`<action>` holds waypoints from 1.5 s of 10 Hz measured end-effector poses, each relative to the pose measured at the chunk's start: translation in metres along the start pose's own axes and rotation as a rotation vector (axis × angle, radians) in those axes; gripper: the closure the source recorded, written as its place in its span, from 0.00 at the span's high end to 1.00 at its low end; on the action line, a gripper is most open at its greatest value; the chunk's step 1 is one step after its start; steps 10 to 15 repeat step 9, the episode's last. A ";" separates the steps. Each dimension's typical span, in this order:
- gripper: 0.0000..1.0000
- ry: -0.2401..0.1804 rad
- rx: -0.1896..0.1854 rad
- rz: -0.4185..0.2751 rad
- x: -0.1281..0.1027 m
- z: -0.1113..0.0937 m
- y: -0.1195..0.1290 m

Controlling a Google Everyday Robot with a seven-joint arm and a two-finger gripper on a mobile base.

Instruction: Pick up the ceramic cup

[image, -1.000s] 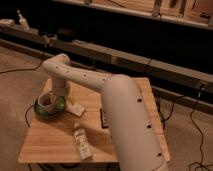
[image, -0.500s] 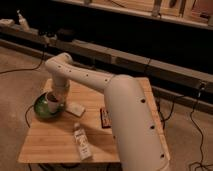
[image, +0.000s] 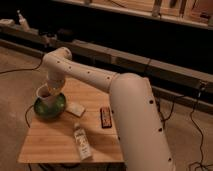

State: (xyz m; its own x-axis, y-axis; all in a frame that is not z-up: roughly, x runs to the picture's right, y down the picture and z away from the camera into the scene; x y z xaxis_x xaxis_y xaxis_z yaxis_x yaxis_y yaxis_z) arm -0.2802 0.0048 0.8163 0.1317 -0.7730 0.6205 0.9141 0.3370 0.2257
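Observation:
The ceramic cup (image: 44, 96) is small and off-white with a dark inside. It sits just over the round green plate (image: 51, 110) at the left end of the wooden table (image: 50, 145). My gripper (image: 51, 91) comes down from the white arm onto the cup's right rim and is shut on it. The cup looks a little raised and tilted above the plate, and its base is hard to tell apart from the plate.
A small white packet (image: 76, 108) lies right of the plate. A dark flat bar (image: 105, 117) lies mid-table, and a clear bottle (image: 82, 143) lies on its side near the front edge. My arm's bulky white link (image: 137, 125) covers the table's right side. Cables (image: 192, 125) run on the floor.
The gripper has closed on the cup and the cup now sits slightly higher over the green plate than before. The other items have not moved.

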 end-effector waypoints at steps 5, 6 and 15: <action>0.00 0.079 0.040 0.052 -0.012 -0.083 0.012; 0.00 0.100 0.023 0.092 -0.016 -0.101 0.025; 0.00 0.195 0.044 0.347 -0.025 -0.166 0.087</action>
